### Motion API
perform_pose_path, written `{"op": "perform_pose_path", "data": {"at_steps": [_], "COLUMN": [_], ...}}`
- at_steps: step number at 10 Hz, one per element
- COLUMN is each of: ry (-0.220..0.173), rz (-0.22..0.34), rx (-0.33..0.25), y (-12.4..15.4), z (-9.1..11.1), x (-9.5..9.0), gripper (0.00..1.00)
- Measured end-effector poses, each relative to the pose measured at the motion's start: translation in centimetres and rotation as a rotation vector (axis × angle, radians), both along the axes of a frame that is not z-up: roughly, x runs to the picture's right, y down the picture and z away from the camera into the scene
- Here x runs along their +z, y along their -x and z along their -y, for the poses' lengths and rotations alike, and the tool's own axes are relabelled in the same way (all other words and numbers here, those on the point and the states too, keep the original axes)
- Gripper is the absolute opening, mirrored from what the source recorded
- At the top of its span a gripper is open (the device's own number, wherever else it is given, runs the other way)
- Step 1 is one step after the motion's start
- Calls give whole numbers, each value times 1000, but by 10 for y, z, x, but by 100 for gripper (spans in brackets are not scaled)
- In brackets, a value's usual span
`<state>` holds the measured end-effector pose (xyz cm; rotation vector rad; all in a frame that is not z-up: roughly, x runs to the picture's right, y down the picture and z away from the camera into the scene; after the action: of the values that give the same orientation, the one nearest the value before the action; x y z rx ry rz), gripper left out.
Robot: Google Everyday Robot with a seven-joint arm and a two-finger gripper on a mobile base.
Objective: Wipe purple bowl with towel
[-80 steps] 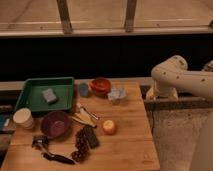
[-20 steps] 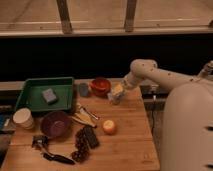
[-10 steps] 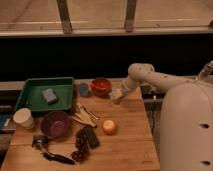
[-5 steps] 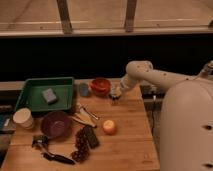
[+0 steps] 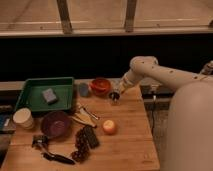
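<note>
The arm has lowered its gripper [image 5: 115, 95] onto the towel [image 5: 116, 100] at the centre of the frame, just right of the red-orange bowl [image 5: 101, 86]. The jaws have closed on the towel, and only a pale scrap of it shows beneath them. That makes sense, since the cloth must be lifted before any wiping. The purple bowl [image 5: 55, 123] sits well apart on the table [image 5: 130, 145], lower left. Utensils [image 5: 85, 116] and an orange fruit [image 5: 109, 127] lie between, so I'd expect the carry to need height.
</note>
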<state>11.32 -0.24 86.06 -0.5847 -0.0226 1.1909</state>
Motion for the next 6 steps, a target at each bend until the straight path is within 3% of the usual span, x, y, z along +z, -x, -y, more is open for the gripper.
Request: {"op": "perform_pose_path", "data": {"at_steps": [3, 4, 6], "ry": [-18, -10, 11], "rz": [43, 103, 219], "rx": [72, 112, 151], "y": [-3, -2, 11], "z": [25, 31, 35], "x": [-42, -58, -72], "gripper": [0, 0, 0]}}
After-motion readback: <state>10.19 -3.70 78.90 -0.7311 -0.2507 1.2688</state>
